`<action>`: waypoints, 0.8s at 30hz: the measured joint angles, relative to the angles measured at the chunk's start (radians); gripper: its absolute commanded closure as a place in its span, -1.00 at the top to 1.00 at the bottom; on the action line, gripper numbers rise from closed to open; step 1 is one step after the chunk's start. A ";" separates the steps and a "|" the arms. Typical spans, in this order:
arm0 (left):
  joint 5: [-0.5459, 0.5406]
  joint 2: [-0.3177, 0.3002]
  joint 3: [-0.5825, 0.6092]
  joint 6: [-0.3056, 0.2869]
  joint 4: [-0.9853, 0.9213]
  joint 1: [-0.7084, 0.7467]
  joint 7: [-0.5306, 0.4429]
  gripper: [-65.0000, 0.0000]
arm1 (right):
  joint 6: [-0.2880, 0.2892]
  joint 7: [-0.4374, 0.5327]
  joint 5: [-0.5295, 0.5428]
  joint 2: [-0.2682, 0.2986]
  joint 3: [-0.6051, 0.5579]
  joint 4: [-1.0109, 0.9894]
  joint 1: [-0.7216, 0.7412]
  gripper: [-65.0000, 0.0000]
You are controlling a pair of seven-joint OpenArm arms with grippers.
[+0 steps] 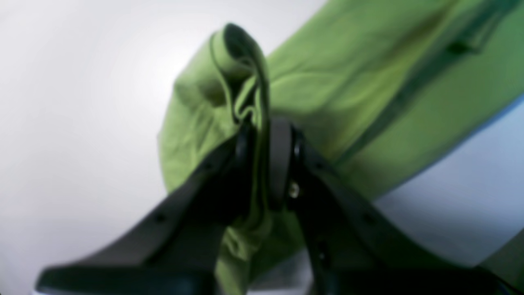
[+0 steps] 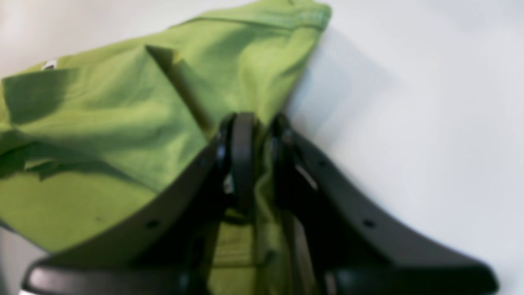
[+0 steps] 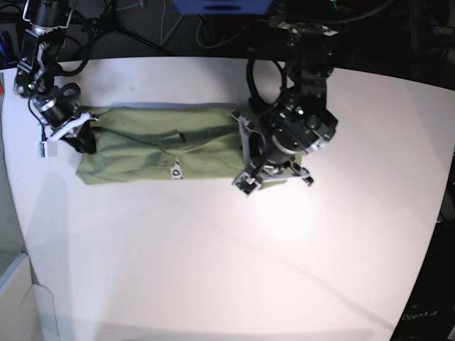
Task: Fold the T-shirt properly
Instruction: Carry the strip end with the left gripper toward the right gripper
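Left wrist view, blurred: the left gripper [image 1: 262,135] pinches a bunched fold of the T-shirt [image 1: 368,82]. Right wrist view, soft-focused: the right gripper [image 2: 256,131] clamps its edge. Base view: the olive shirt lies in a long band on the white table [image 3: 234,249], its right end hidden behind the left arm.

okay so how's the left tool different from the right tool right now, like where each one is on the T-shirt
In the base view, the left tool grips the T-shirt at its right end, the right tool at its left end. The left tool pinches a bunched, upstanding fold; cloth in the right tool lies flatter. Both are shut on the shirt.
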 measured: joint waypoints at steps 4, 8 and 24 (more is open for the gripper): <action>-0.091 0.004 0.039 -0.001 0.002 0.003 -0.015 -0.92 | 0.000 0.000 0.000 -0.001 -0.002 0.003 0.000 -0.77; -0.098 0.000 0.033 0.001 0.002 0.003 0.003 -0.92 | 0.000 0.000 0.000 -0.001 -0.002 0.003 0.000 -0.77; -0.138 0.002 0.035 0.394 0.003 0.042 -0.015 -0.94 | 0.000 0.000 0.000 -0.001 -0.002 0.003 -0.001 -0.77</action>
